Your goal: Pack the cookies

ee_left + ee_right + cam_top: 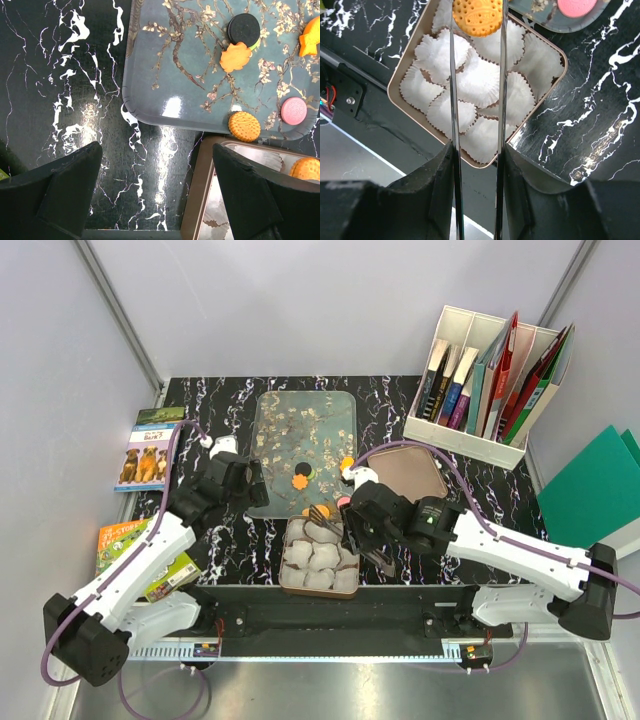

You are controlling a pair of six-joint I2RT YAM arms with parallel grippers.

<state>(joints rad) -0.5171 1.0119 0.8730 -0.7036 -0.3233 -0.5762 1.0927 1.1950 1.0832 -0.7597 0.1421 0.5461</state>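
— Which way did the cookie lie from your jaws?

— Right between them. My right gripper (477,15) pinched the cookie (477,19) by its rim, jaws partly closed on it, flat face toward my wrist camera. It was round, so there was no long axis to mind. It hung over the cups (480,82) at the tin's (194,200) far edge, the side next to the tray (170,75). I judged that straight down was the way to go.

— And your left?

— My left gripper (160,185) hovered with jaws spread wide and empty, over the desk (65,100) off the tray's near left corner. Along the tray's near edge lay a black cookie (244,29), a flower cookie (236,56), a pink cookie (294,110) and a second round cookie (244,126). My right was the nearer arm to the last two.

— What couldn't you make out?

— My right fingertips were cut off at the top of the wrist view. I couldn't tell which cup sat under the cookie, or whether it touched paper. From above, my arm covered part of the tin.
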